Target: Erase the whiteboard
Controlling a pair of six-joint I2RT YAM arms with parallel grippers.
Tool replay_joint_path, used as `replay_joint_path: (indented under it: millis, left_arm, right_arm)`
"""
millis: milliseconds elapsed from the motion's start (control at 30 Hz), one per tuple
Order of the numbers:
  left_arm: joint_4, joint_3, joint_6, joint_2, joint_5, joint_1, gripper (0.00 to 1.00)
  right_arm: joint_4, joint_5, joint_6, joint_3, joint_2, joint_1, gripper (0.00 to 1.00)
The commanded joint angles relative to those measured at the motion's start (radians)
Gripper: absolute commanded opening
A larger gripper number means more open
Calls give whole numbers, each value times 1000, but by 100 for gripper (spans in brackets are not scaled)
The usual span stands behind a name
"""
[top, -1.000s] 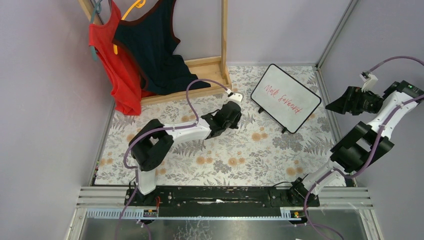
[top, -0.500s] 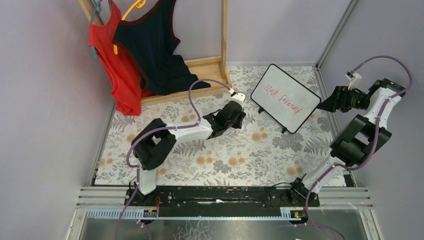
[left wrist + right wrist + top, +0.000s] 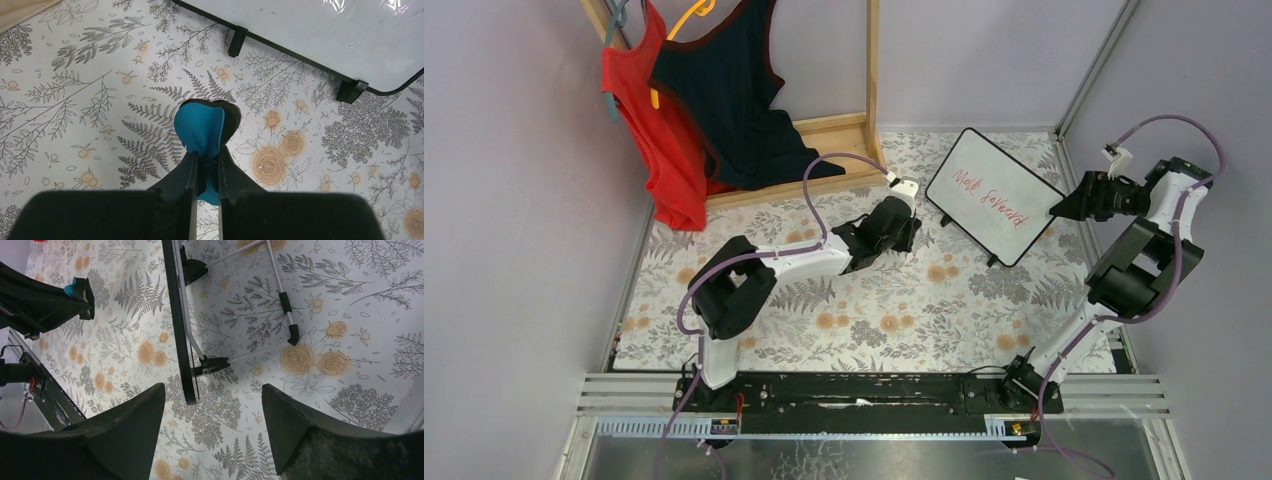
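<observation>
The whiteboard (image 3: 994, 195) stands tilted on small black feet at the back right, with red writing on its face. Its lower edge shows in the left wrist view (image 3: 320, 35) and its frame shows edge-on in the right wrist view (image 3: 177, 330). My left gripper (image 3: 912, 232) is shut on a small blue eraser (image 3: 200, 131), just left of the board's near corner. My right gripper (image 3: 1058, 209) is open and empty, its tips at the board's right corner (image 3: 212, 395).
A wooden rack (image 3: 869, 90) with a red top (image 3: 649, 120) and a dark top (image 3: 734, 100) stands at the back left. The floral cloth (image 3: 874, 300) covers the table. Grey walls close in on both sides.
My right gripper has moved left from near the wall to the board's right corner. My left gripper has edged right toward the board with the eraser in it.
</observation>
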Motion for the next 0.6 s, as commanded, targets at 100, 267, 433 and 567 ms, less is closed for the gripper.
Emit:
replay_joint_path:
  millis: [100, 267, 433, 567]
  left_arm:
    - [39, 33, 19, 20, 9, -2, 0]
    - [40, 36, 9, 29, 24, -3, 0]
    - [34, 43, 10, 36, 29, -3, 0]
    - [32, 44, 9, 36, 32, -3, 0]
  right_arm:
    - [22, -48, 37, 24, -16, 40, 76]
    - [49, -54, 55, 12, -21, 53, 74]
    - [50, -70, 56, 10, -11, 58, 69]
    - [51, -75, 61, 13, -6, 67, 62]
